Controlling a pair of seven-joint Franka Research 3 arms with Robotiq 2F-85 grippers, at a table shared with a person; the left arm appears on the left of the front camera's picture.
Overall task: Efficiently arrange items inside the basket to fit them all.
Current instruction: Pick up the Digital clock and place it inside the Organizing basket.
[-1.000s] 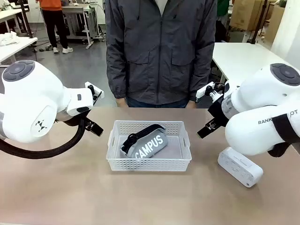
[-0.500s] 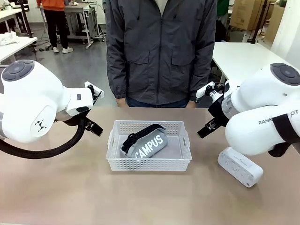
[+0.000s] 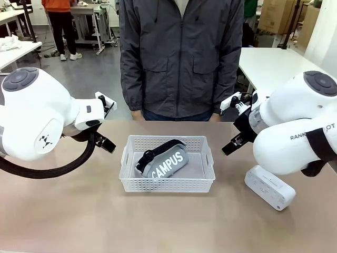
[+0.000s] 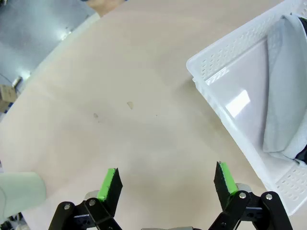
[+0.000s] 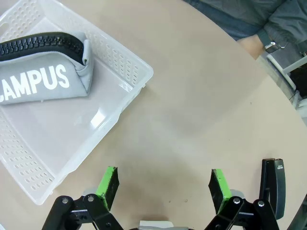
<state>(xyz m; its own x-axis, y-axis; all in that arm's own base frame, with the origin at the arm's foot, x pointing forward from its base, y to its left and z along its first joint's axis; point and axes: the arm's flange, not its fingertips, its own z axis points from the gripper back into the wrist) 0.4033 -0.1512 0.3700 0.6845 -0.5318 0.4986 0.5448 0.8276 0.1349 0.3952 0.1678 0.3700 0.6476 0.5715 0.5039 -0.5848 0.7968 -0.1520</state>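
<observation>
In the front view, the basket [image 3: 167, 184] stands in the middle of the frame, on the table [image 3: 79, 221], between the left arm [image 3: 37, 121] and the right arm [image 3: 295, 132]. The grey "CAMPUS" pouch [image 3: 164, 161] lies inside it on a diagonal, so it takes much of the floor. I think it should go along one wall to leave room for the other items. The white box [image 3: 269, 187] lies on the table at the lower right, outside the basket and partly under the right arm.

In the left wrist view, the left gripper [image 4: 167, 179] rises from the bottom edge with its jaws spread wide and nothing between them, above bare table. A corner of the basket is at the upper right. The pale green cup [image 4: 21, 191] is at the lower left edge, near this arm, probably for it to pick.

In the right wrist view, the right gripper [image 5: 163, 186] is also wide apart and empty, above bare table. The basket with the pouch fills the upper left. The small black block [image 5: 273, 184] stands at the lower right, just beside one finger. Both grippers seem ready for a first pick.
</observation>
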